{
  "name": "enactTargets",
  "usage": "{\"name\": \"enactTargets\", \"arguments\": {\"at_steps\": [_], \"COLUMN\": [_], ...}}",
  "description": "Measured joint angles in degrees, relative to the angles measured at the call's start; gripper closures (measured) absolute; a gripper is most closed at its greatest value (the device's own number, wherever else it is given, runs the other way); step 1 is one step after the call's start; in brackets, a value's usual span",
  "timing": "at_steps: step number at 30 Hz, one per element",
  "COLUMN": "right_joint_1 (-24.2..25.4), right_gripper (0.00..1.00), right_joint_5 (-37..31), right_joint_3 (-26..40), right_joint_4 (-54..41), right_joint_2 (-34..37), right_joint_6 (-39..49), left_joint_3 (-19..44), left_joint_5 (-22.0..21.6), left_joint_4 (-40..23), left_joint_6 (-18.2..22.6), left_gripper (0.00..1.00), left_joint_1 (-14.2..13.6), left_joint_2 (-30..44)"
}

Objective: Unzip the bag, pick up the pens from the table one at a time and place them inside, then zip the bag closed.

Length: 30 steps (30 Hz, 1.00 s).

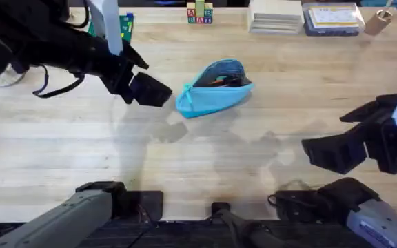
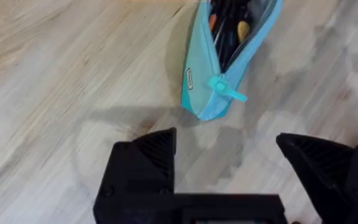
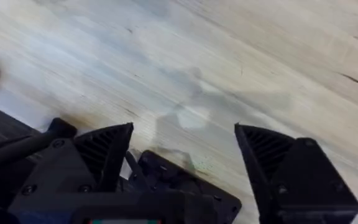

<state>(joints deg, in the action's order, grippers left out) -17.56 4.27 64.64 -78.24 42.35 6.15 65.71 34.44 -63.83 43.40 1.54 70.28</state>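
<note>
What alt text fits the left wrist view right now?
An unzipped light blue bag lies on the wooden table, dark pens inside and its teal pull tab at the near end. The open left gripper hovers just short of it, empty.

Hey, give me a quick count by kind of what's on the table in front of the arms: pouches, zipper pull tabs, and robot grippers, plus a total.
Light blue pouch: 1
Teal zipper pull tab: 1
Grippers: 2, left gripper and right gripper, both with jaws apart
Total: 4
</note>
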Motion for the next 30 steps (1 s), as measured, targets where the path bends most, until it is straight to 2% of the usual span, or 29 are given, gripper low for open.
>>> {"name": "enactTargets", "arguments": {"at_steps": [6,11,17,22,26,30], "right_joint_1": [0.00,0.00,0.00,0.00,0.00,0.00], "right_gripper": [0.005,0.005,0.006,0.005,0.005,0.005], "right_joint_5": [0.00,0.02,0.02,0.02,0.02,0.02], "right_joint_3": [0.00,0.00,0.00,0.00,0.00,0.00], "right_joint_4": [0.00,0.00,0.03,0.33,1.45,1.66], "right_joint_2": [0.00,0.00,0.01,0.00,0.00,0.02], "right_joint_6": [0.00,0.00,-0.54,-0.66,-0.74,-1.29], "left_joint_3": [0.00,0.00,0.00,-1.37,-6.40,-12.26], "left_joint_5": [-0.16,1.86,10.08,13.29,16.36,19.87], "left_joint_4": [-0.05,-3.16,-10.67,-13.74,-11.86,-5.44], "left_joint_6": [0.79,7.70,21.07,29.42,35.43,39.26], "left_gripper": [0.006,0.005,0.005,0.005,0.005,0.005], "left_joint_1": [0.00,1.65,9.02,15.55,20.20,22.96], "left_joint_2": [0.00,0.00,0.00,0.00,0.00,0.04]}}
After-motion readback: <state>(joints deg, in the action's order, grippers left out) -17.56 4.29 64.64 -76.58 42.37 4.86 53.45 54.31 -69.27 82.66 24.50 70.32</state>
